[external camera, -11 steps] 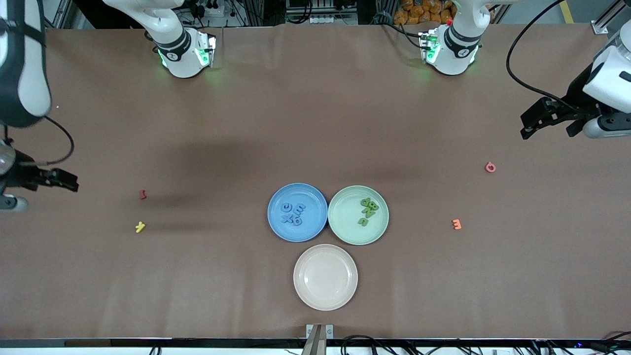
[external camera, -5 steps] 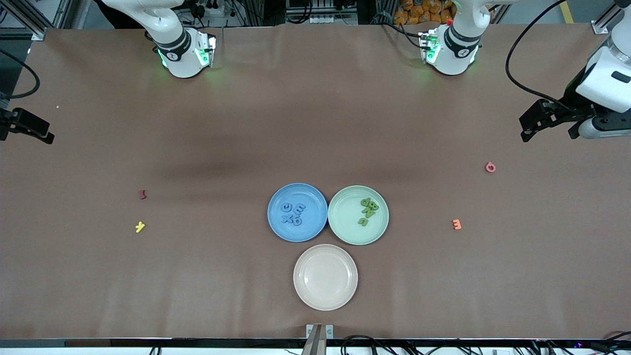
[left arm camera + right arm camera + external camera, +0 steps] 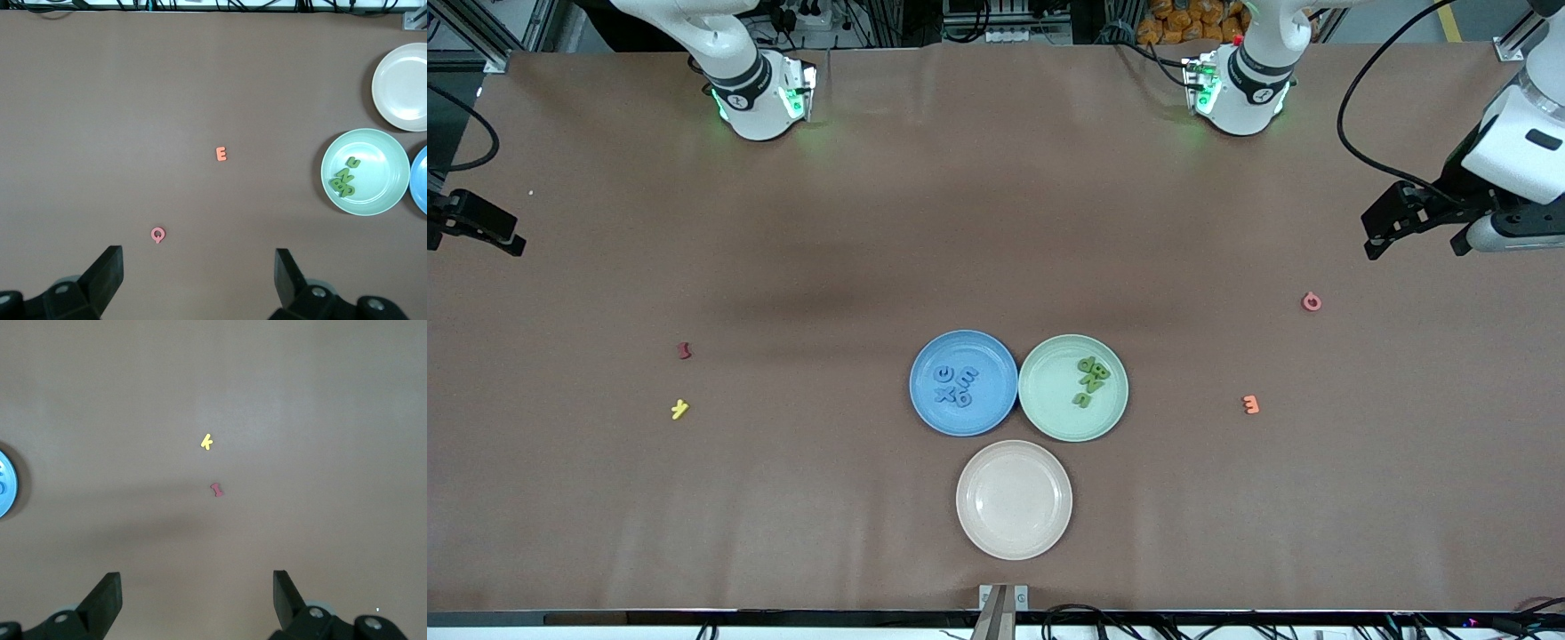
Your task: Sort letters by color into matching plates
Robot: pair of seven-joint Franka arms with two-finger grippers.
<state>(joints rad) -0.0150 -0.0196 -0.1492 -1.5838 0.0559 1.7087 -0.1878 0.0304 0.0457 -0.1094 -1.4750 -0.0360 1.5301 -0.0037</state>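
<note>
Two grippers hang wide open and empty over the table's ends. The right gripper (image 3: pixel 476 233) is above bare table; a dark red piece (image 3: pixel 685 350) and yellow piece (image 3: pixel 680 410) lie near. Blue letters (image 3: pixel 955 386) sit in the blue plate (image 3: pixel 925 404), green letters (image 3: pixel 1090 380) in the green plate (image 3: pixel 1049 418), touching; a cream plate (image 3: pixel 1014 538) lies nearer the camera. An orange piece (image 3: pixel 1251 404) and pink piece (image 3: pixel 1311 302) lie toward the left gripper (image 3: pixel 1409 227).

Three close-set plates (image 3: pixel 1014 444) block the table's (image 3: pixel 996 222) middle near the front camera; small stray pieces (image 3: pixel 680 409) dot each end; broad bare lanes lie between.
</note>
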